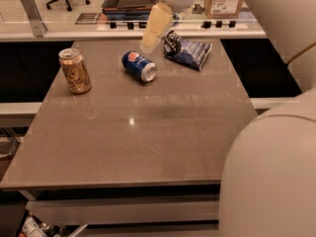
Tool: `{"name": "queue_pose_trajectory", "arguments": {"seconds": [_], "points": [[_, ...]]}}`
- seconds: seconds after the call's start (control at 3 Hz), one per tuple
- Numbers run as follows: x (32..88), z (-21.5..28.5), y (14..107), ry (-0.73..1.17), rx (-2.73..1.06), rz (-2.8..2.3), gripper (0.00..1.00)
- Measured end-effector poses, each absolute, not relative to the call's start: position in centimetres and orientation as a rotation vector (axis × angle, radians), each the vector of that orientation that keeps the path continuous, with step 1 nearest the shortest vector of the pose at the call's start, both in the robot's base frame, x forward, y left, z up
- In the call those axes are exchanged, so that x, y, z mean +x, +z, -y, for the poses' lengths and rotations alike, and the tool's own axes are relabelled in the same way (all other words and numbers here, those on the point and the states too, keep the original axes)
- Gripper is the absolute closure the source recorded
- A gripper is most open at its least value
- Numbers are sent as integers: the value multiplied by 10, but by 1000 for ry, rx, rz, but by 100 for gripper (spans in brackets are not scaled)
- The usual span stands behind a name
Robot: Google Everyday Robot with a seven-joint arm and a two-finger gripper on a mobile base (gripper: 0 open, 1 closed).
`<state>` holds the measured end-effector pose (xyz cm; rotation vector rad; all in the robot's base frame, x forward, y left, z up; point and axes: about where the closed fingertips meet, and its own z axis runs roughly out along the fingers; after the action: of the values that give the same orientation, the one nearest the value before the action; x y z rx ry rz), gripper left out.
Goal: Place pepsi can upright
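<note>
Pepsi can: found lying on its side on the far part of the table, between a gold can and a blue bag.
Long axis: laid diagonally, silver end turned toward the near right.
Gripper: poised just above and behind the pepsi can; opening could not be determined; nothing was seen held.

We see the small dark blue pepsi can, round red-white-blue logo up, lying on its side far on the table, silver end facing near-right. The gripper hangs just beyond it.
</note>
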<state>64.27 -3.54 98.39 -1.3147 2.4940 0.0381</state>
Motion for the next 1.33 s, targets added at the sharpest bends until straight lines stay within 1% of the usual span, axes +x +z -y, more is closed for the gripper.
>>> {"name": "queue_pose_trajectory", "arguments": {"seconds": [0.33, 0.67, 1.33], "points": [[657, 41, 956, 57, -1246, -2539, 0], [661, 38, 955, 58, -1242, -2529, 0], [686, 21, 949, 23, -1213, -2577, 0]]}}
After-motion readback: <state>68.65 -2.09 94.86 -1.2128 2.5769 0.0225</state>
